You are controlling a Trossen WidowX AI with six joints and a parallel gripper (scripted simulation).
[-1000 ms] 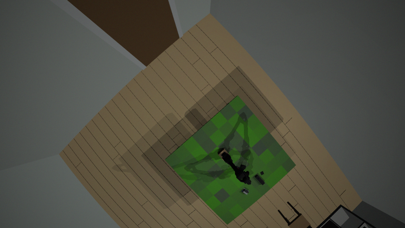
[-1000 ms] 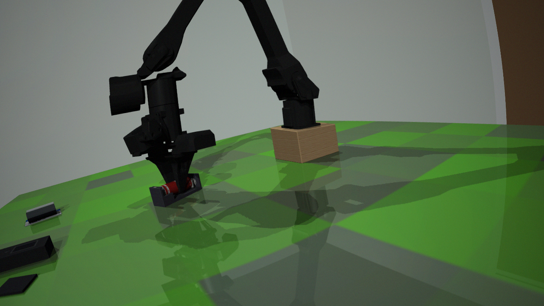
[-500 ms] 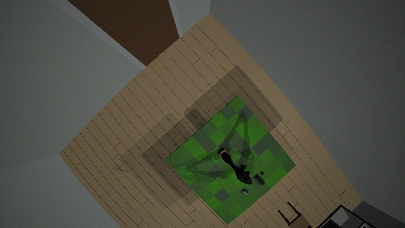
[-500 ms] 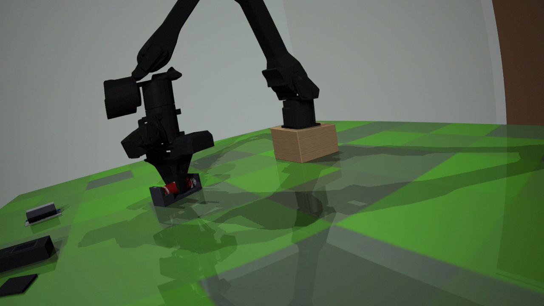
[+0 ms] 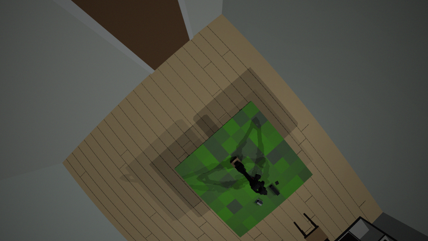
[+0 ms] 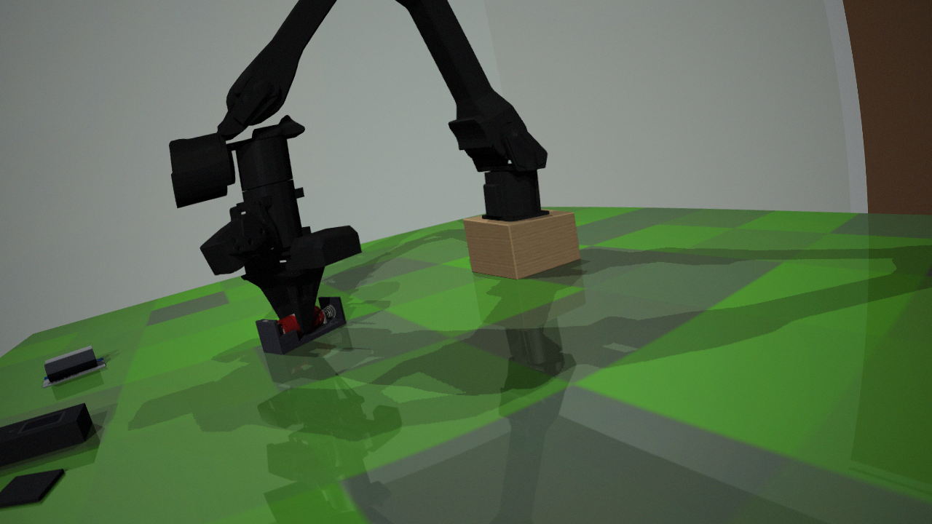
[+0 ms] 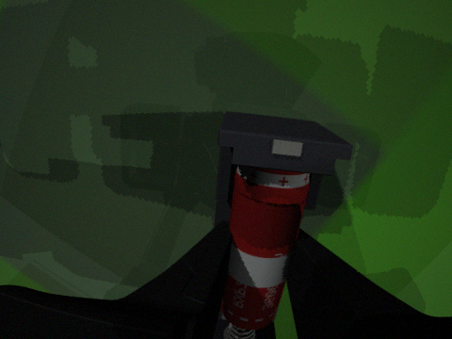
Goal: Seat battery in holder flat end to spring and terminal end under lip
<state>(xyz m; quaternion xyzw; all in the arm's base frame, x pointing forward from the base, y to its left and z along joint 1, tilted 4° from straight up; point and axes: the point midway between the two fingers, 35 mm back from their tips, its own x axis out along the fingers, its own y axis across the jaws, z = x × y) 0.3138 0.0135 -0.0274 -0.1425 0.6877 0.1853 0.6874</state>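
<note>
The red-and-white battery [image 6: 287,322] [image 7: 266,221] is inside the dark holder [image 6: 273,341] [image 7: 264,123]. In the wrist view its plus-marked end meets the edge of the holder's lip, and the terminal nub is hidden. Its flat end is at the coil spring [image 6: 330,311] [image 7: 239,332], touching or nearly so. Whether the battery lies fully flat on the holder's floor cannot be told. My gripper [image 6: 301,324] [image 7: 258,234] is shut on the battery, one finger on each side of its middle. In the top view the arm hides the holder.
A black box [image 5: 274,189] [image 6: 49,433], a thin black square [image 5: 276,182] [image 6: 29,487] and a grey part on a small board [image 5: 258,202] [image 6: 70,364] lie left of the holder in the exterior view. The arm's base stands on a wooden block [image 6: 521,250].
</note>
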